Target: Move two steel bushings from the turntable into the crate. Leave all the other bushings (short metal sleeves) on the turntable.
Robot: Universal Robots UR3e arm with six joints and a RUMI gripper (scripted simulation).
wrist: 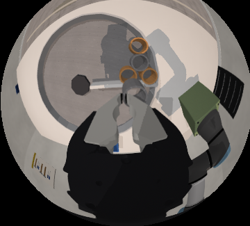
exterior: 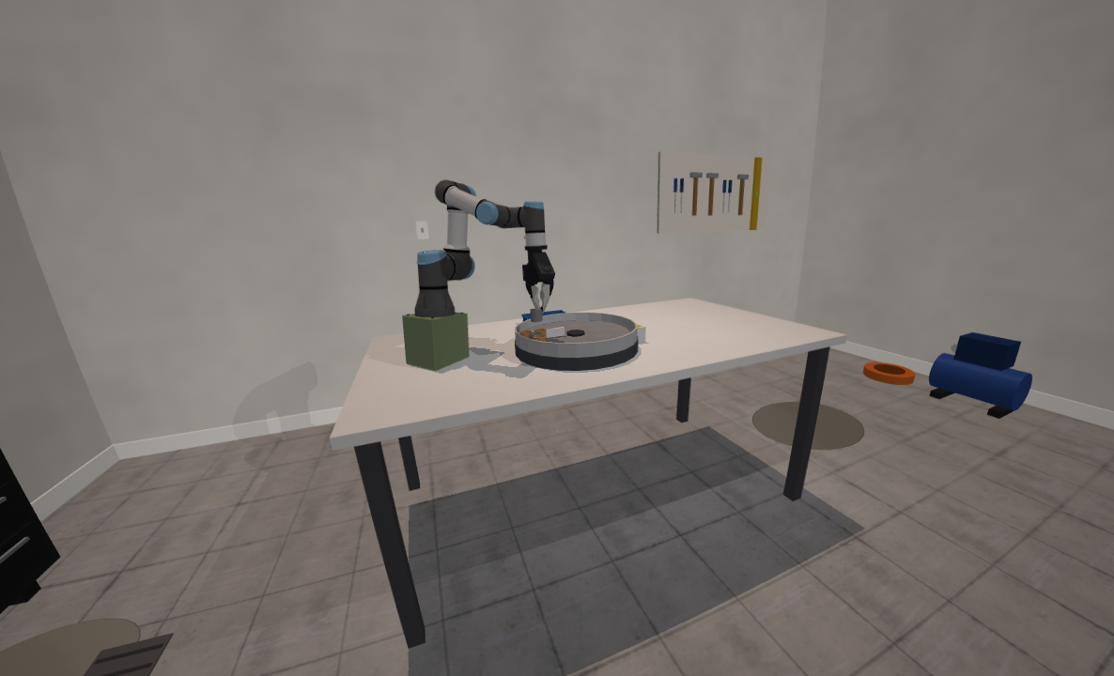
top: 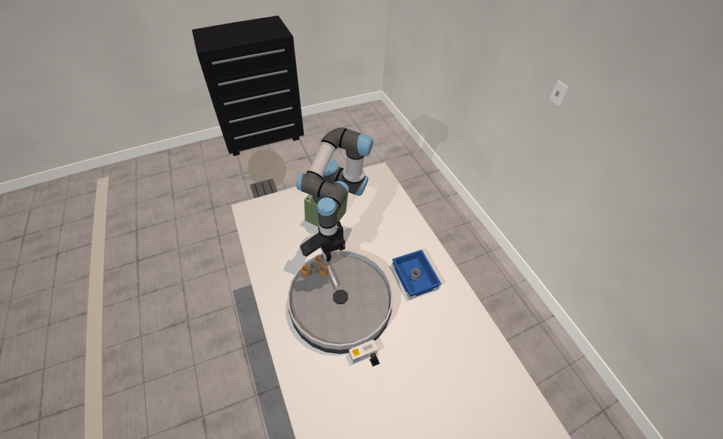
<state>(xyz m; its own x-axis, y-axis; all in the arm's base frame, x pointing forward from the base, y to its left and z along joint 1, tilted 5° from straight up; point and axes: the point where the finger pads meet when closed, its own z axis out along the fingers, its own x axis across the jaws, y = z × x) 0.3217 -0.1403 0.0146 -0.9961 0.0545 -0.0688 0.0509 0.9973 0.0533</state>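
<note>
My gripper is shut on the wall of a grey steel bushing, which hangs above the turntable near its rim. On the turntable below stand another grey bushing and three orange ones: one beyond the grey one, one toward the arm bar, and one by the rim. The blue crate holds one grey bushing.
A light bar reaches from the dark hub toward the rim, under the gripper. A white box with a yellow label stands against the turntable. The green arm base is behind.
</note>
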